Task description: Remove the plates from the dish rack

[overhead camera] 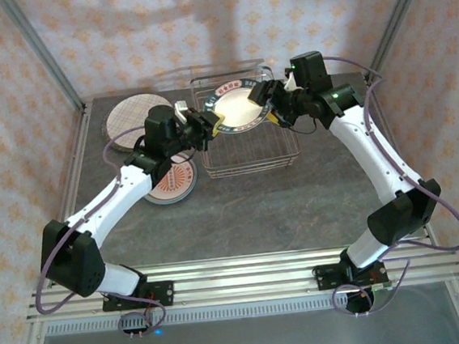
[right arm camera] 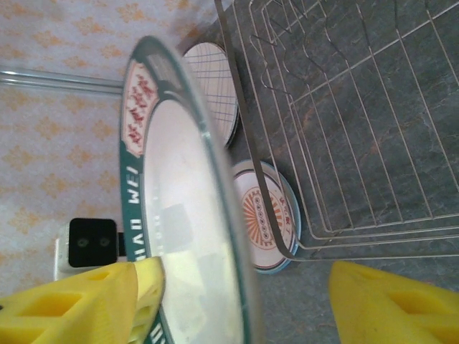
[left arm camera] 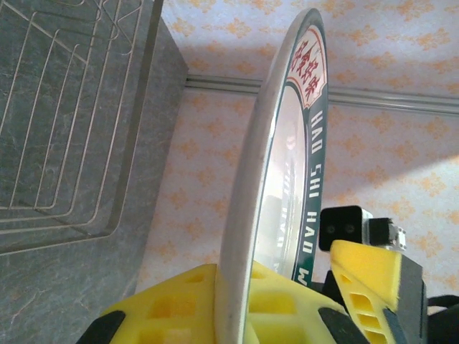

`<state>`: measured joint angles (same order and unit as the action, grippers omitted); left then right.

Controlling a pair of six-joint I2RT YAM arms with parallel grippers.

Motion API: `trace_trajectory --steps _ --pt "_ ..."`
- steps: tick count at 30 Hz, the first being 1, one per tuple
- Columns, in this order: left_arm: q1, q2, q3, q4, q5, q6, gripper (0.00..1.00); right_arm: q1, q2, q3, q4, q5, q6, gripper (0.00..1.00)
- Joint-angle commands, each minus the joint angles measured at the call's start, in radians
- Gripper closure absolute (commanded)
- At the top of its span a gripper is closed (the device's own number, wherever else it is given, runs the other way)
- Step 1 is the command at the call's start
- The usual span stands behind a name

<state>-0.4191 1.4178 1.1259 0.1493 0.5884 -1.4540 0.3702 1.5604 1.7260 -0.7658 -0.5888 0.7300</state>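
Over the dish rack, my left gripper clamps the green-rimmed plate; my right gripper gapes wide.

A green-rimmed plate hangs tilted over the rear of the wire rack, between the two arms. The left fingers pinch its left rim — the right fingers sit at its right rim, spread wide open. On the grey bench, left of the rack, a plaid plate lies near the back and a red-patterned plate lies nearer — partly under the left arm.
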Motion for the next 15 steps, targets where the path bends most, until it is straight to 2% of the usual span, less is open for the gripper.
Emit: trace_trajectory --steps 1,6,15 --pt "0.007 -0.066 -0.029 0.075 -0.028 0.005 1.00 -0.001 -0.055 0.017 -0.038 0.031 -0.065 0.27" --pt "0.042 -0.134 -0.069 0.025 -0.054 0.030 1.00 0.001 -0.137 -0.055 0.060 0.035 -0.148 0.26" --pt "0.129 -0.301 -0.169 -0.100 -0.120 0.077 1.00 0.029 -0.317 -0.280 0.313 0.069 -0.435 0.25"
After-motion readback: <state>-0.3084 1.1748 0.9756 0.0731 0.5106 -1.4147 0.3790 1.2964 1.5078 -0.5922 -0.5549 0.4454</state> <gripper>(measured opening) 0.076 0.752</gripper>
